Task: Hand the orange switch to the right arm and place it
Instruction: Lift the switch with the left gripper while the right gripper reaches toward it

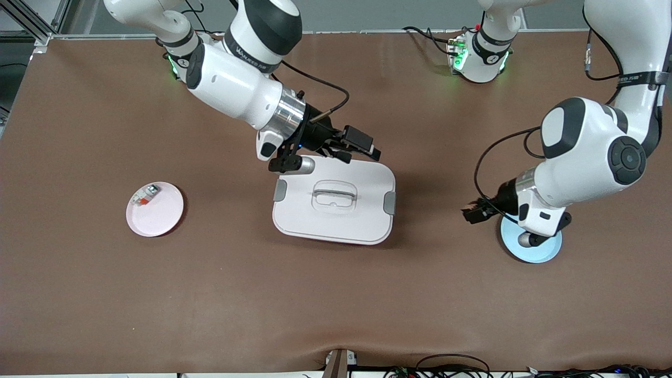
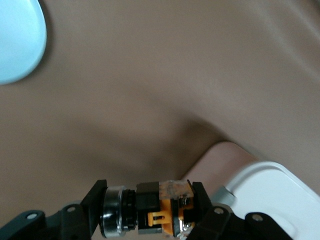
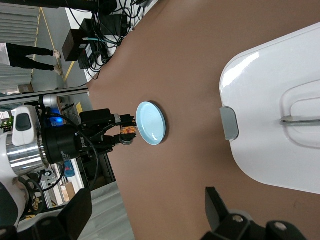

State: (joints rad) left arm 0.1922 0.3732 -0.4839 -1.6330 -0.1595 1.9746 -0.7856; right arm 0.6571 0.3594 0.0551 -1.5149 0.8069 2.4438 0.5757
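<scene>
The left gripper (image 2: 150, 210) hangs above the table beside the light blue plate (image 1: 530, 247), pinching the orange switch (image 2: 162, 207) between its fingers; the right gripper (image 3: 150, 210), fingers spread wide and holding nothing, hovers over an edge of the white lidded container (image 1: 336, 202); a pink plate (image 1: 155, 209) carries a small white part (image 1: 144, 196).

The orange switch (image 2: 161, 209), black with an orange middle and a silver end, lies sideways, squeezed in the left gripper (image 2: 150, 212).

The right arm (image 1: 231, 79) is white with black bands.
</scene>
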